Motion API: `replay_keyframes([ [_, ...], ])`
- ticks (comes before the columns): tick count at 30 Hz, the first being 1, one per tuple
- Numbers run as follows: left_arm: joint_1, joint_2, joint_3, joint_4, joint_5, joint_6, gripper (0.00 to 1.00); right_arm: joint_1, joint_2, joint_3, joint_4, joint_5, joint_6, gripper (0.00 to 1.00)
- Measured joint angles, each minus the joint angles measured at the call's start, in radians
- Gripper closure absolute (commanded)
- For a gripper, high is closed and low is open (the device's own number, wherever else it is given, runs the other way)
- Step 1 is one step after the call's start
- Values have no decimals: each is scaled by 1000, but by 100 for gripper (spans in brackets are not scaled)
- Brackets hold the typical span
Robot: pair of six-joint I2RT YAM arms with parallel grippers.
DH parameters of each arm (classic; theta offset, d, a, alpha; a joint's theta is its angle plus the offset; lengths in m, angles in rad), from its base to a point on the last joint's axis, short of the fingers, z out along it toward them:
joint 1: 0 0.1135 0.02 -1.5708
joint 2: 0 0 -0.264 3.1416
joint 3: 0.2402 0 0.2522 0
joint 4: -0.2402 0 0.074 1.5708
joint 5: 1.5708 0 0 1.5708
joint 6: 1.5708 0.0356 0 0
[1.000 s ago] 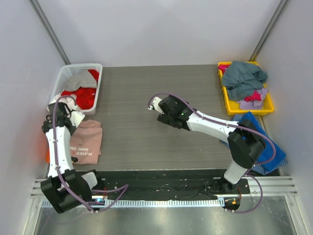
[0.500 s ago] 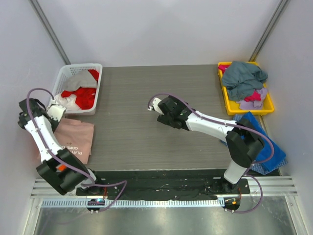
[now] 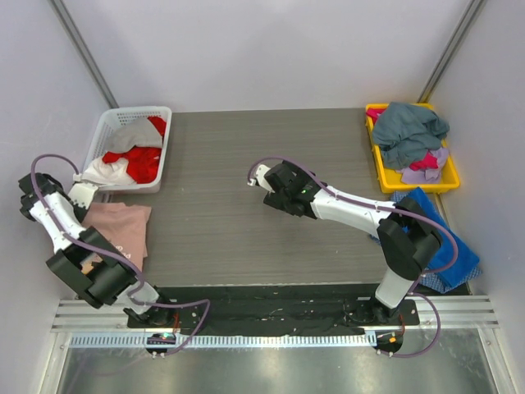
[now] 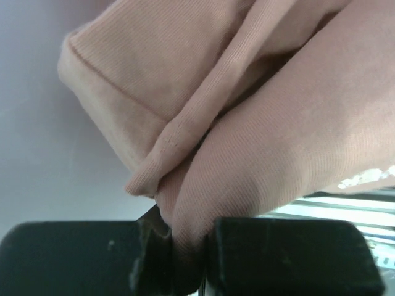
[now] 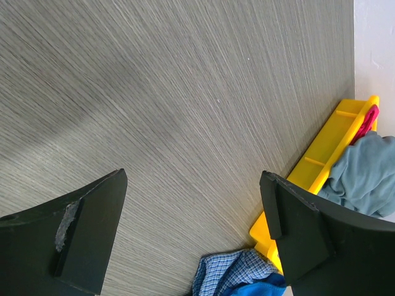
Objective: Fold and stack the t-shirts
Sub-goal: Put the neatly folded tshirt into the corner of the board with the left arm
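Left gripper (image 4: 184,262) clamped tight on pink t-shirt (image 4: 278,123) edge; I judge stacking step. Right gripper (image 5: 191,222) wide open, empty, counter (image 5: 154,92) beneath. Next, I reckon: set down, release.

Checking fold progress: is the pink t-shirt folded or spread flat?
Folded: the pink t-shirt lies as a compact rectangle, and the left wrist view shows doubled layers and hems, pinched in the left gripper.
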Motion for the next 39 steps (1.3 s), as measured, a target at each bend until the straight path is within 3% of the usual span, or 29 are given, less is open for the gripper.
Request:
replay_keyframes([
  [14, 76, 183, -2, 165, -50, 22, 100, 0, 0, 3, -4, 0, 0, 3],
  [16, 75, 190, -2, 169, -50, 19, 94, 0, 0, 7, -8, 0, 0, 3],
  [19, 74, 209, -3, 179, -50, 15, 72, 0, 0, 11, -8, 0, 0, 3],
  [22, 72, 222, -13, 190, -48, 3, 57, 0, 0, 12, -11, 0, 0, 3],
  [30, 74, 195, -51, 189, 2, -34, 45, 0, 9, 16, -16, -2, 4, 3],
  [39, 79, -18, -93, 252, 154, -58, 38, 0, 15, 16, -23, -10, 6, 4],
])
